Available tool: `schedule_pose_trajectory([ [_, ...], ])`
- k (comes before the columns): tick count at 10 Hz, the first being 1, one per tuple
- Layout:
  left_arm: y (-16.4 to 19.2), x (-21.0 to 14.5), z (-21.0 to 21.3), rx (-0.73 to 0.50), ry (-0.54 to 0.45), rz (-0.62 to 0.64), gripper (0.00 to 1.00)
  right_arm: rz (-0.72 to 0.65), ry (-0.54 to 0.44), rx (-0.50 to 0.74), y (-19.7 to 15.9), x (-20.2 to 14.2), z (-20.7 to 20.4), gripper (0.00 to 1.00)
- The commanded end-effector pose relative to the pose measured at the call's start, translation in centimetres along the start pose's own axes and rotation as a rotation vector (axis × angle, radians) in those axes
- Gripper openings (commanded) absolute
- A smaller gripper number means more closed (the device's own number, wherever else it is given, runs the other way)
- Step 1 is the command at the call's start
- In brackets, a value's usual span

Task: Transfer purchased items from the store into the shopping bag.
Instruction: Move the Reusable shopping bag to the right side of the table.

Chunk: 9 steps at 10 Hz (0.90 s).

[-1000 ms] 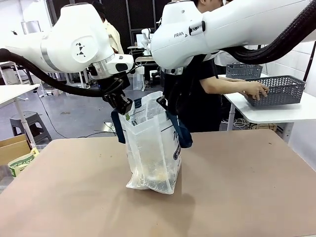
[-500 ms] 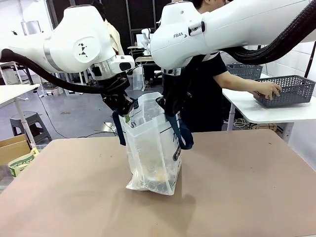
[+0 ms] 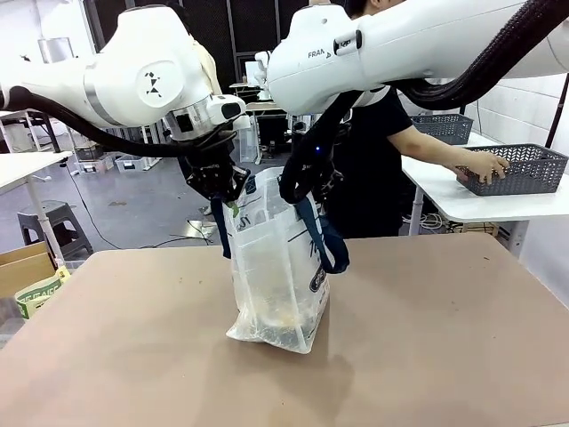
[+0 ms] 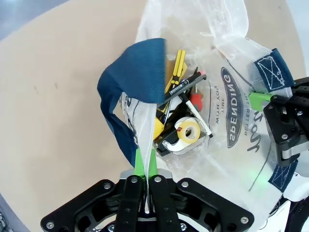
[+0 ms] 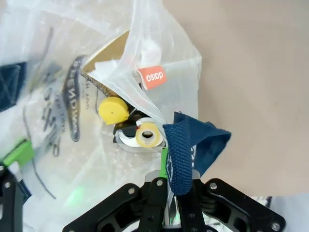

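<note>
Two grippers pinch the shopping bag (image 3: 277, 276) at its rim: left gripper (image 3: 228, 189) clamped on one side, right gripper (image 3: 300, 189) on the opposite side by a navy handle (image 3: 329, 249). Bag upright mid-table (image 3: 444, 338), nearer the far edge. Purchased items (image 4: 181, 130) inside. Person's hand (image 3: 484, 165) rests on a basket (image 3: 524, 169), on a side table (image 3: 498, 206).

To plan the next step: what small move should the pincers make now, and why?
Probably lift the shopping bag slightly, together. The left pincer and right pincer each clamp its rim, a tape roll and other goods lie inside, and the basket stands on the side table.
</note>
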<state>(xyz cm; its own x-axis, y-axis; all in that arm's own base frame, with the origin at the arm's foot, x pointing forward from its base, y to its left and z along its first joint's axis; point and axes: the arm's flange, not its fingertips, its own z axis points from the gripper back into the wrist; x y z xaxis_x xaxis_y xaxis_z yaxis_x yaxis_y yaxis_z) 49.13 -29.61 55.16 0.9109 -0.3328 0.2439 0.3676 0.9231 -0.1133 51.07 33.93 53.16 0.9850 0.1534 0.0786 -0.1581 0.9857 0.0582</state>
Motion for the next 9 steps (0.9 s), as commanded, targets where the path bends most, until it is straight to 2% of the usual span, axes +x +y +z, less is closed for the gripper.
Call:
schedule_pose_trajectory([
  [1, 0.0, 0.0, 0.1, 0.000, -0.001, 0.000, 0.00, -0.009, -0.021, 0.004, 0.0, -0.2, -0.1, 0.00],
  [2, -0.8, 0.2, -1.0, 0.001, 0.006, 0.010, 0.00, 0.000, 0.000, 0.000, 0.0, 0.0, 0.0, 0.00],
  [4, -2.0, 0.4, -1.5, -0.014, -0.002, -0.036, 0.00, -0.064, -0.037, 0.065, 0.4, 0.6, 0.0, 0.00],
  [5, -2.3, 0.5, -1.4, -0.009, -0.012, -0.052, 0.00, -0.023, -0.046, 0.094, 0.6, 1.0, 0.1, 0.00],
  [9, -2.6, 0.2, -0.8, -0.037, -0.037, -0.044, 0.00, -0.008, -0.048, 0.099, 1.1, 2.0, -0.1, 0.00],
])
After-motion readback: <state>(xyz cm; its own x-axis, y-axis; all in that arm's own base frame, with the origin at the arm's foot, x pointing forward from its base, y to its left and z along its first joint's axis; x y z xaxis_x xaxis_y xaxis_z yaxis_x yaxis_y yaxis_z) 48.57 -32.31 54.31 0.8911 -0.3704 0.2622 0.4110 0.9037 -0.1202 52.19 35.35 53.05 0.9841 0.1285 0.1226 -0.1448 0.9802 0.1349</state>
